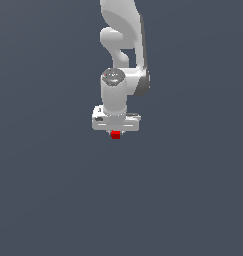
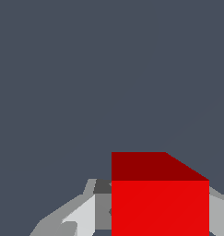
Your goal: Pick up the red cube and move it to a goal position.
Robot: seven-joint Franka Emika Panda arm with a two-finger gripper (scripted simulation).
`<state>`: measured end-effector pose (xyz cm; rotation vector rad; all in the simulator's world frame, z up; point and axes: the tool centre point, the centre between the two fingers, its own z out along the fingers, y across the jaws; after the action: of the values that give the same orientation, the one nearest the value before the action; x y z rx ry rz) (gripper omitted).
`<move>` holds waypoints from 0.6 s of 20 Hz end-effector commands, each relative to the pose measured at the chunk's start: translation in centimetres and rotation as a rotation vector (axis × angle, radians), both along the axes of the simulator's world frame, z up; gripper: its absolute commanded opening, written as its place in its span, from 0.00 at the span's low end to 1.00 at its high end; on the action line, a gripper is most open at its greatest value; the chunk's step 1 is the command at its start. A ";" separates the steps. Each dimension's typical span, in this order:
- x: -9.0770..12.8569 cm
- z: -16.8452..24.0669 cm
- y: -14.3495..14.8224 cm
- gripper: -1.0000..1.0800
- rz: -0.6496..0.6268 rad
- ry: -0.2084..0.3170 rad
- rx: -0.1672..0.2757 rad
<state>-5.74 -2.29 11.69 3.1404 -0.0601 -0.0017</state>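
The red cube [image 1: 115,134] sits directly under the white hand of my gripper [image 1: 115,133], which points straight down in the middle of the exterior view. In the wrist view the red cube [image 2: 159,203] fills the space between my two grey fingers [image 2: 98,209]. One finger lies against each side of it, so the gripper is shut on the cube. The fingertips are hidden behind the cube. No goal marker shows in either view.
A plain dark grey surface [image 1: 53,200] fills both views around the arm. The white arm links [image 1: 124,45] rise behind the gripper to the top of the exterior view. No other objects show.
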 end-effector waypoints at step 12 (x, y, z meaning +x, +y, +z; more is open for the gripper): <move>2.7 14.0 4.0 0.00 0.000 -0.001 -0.001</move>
<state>-3.34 1.31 24.14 3.1397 -0.0598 0.0005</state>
